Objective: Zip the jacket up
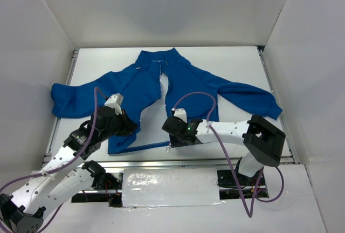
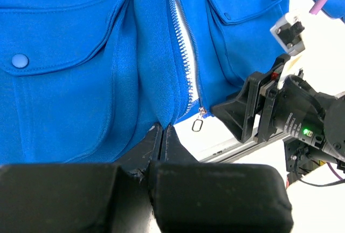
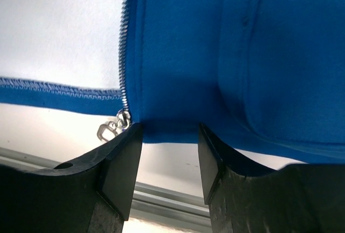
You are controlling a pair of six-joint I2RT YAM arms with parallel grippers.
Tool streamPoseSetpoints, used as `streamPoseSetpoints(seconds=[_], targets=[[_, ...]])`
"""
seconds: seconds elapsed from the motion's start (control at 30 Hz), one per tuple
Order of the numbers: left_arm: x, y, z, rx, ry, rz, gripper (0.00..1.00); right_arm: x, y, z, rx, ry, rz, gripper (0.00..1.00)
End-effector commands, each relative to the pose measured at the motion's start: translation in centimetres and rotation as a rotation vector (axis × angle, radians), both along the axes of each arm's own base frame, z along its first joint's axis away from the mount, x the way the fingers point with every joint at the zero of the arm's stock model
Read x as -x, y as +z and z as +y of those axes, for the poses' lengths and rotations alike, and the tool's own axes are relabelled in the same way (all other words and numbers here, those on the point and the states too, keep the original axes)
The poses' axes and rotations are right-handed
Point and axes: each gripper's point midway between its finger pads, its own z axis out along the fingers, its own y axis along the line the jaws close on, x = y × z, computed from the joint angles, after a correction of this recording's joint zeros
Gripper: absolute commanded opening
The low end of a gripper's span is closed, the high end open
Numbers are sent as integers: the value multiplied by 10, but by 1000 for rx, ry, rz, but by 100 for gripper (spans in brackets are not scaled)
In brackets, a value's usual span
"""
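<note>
Here, the left gripper (image 2: 163, 135) is clenched on the hem of the jacket (image 2: 70, 103), just beside the zipper's (image 2: 183, 55) lower end. The right gripper (image 3: 167, 136) is held apart, the hem lying between its fingers (image 3: 121, 163) and the metal pull (image 3: 110, 129) beside one. The jacket is spread on the table (image 1: 226, 60).

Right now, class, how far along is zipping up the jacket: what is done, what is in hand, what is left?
Done: the jacket lies flat, with the slider pull down at the hem. In hand: the left pincer pinches the hem; the right pincer straddles it, open. Left: the zipper gapes up to the collar.
</note>
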Motion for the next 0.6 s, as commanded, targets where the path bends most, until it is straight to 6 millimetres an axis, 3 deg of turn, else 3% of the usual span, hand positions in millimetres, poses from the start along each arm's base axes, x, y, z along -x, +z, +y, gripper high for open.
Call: streamPoseSetpoints(seconds=[0.0, 0.13, 0.37, 0.47, 0.53, 0.57], targets=[[-3, 8, -4, 7, -29, -46, 0, 0, 6, 13, -9, 23, -12, 53], [-3, 9, -4, 10, -29, -49, 0, 3, -2, 15, 11, 32, 5, 51], [-2, 9, -4, 14, -29, -54, 0, 6, -11, 16, 26, 36, 23, 36], [-2, 8, -4, 12, -31, -50, 0, 6, -7, 16, 21, 38, 14, 25], [-3, 8, -4, 12, -28, -52, 0, 5, -1, 18, 9, 36, 2, 13], [-2, 8, -4, 12, -29, -52, 0, 5, 2, 19, 5, 37, -3, 1]])
